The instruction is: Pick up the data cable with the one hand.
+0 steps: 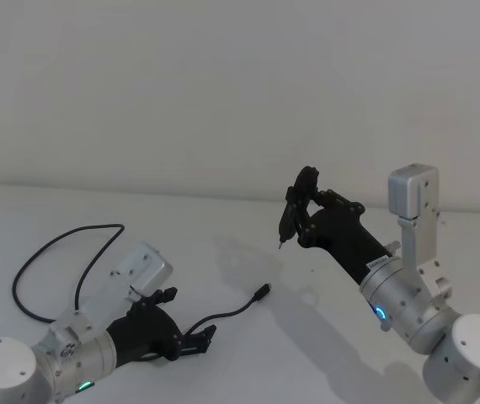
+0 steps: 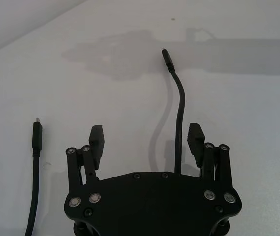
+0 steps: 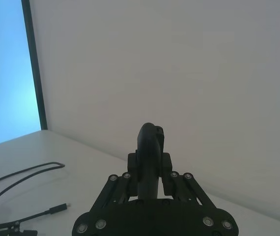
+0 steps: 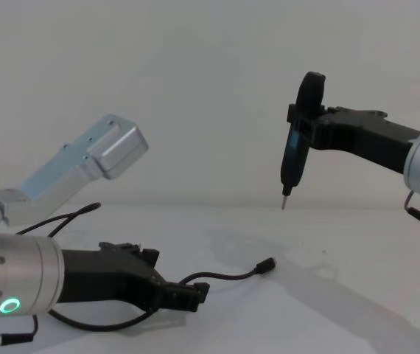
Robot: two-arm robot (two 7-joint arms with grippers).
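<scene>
Near the tabletop's front edge, the left gripper (image 2: 146,132), jaws spread, straddles the data cable (image 2: 181,101). The cable looks limp and light, best pinched behind its plug. Right gripper (image 4: 312,110), aloft, clamps a probe (image 4: 291,166).

Data cable (image 2: 182,103) partly beneath left gripper (image 2: 146,129)

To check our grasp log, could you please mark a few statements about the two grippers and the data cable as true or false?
The data cable runs between the left gripper's jaws. True.
Those jaws are shut on it. False: they stand open.
The right gripper rests on the table. False: it hangs above it, holding a black pointed tool.
One cable plug lies ahead of the left gripper. True.
</scene>
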